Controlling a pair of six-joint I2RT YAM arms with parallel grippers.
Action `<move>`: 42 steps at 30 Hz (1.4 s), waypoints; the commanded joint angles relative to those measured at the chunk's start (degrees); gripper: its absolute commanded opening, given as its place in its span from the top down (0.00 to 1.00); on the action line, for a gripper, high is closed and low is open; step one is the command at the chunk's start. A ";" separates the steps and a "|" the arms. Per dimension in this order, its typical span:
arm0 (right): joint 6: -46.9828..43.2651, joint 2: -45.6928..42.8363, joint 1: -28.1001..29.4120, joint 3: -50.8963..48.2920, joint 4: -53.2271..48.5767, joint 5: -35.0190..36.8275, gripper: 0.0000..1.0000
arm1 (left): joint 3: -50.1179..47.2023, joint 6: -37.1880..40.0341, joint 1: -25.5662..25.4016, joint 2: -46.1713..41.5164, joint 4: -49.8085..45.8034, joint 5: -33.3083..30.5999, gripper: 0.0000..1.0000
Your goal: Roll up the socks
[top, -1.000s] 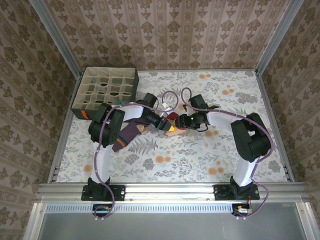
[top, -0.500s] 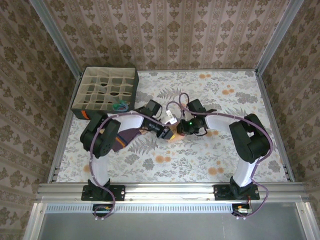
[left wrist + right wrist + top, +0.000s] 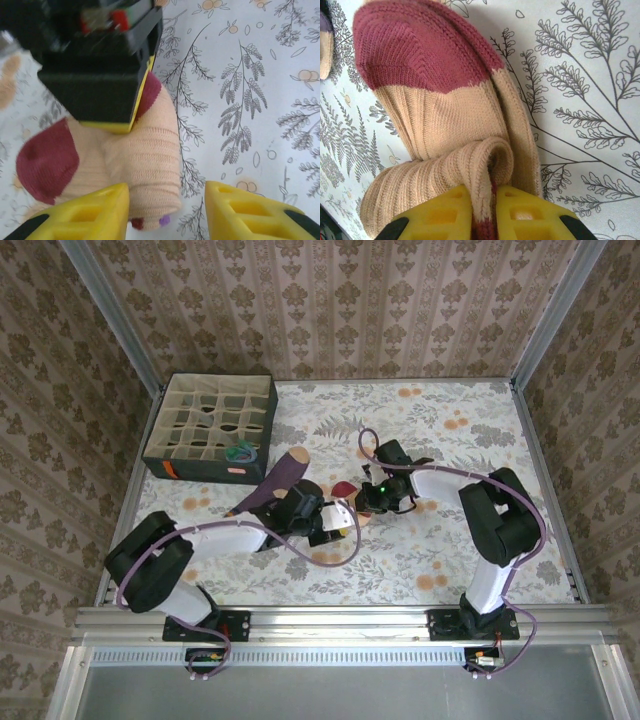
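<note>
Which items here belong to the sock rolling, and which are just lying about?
Job: peach sock, purple sock, right gripper pinching the peach sock, left gripper open by it.
Lying about: compartment box, floral tablecloth.

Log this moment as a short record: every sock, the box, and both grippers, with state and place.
peach sock: partly rolled, maroon toe flat on the table
purple sock: unrolled, lying flat near the box
teal-green sock: bundled in a near-row compartment of the box
left gripper: open, fingers either side of the peach sock's rolled end
right gripper: shut on a fold of the peach sock
</note>
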 commanded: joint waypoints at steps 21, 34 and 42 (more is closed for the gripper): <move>-1.53 -0.58 -0.27 -3.18 -9.52 0.23 0.63 | 10.74 -2.83 3.31 14.85 -9.85 1.15 0.94; 1.20 -13.33 -1.40 -5.20 -3.51 3.04 0.52 | 22.60 -13.61 14.22 26.57 -27.87 29.49 1.00; 2.22 -9.02 -1.21 -3.96 0.41 3.21 0.51 | 25.80 -13.78 15.92 31.65 -32.80 36.55 1.00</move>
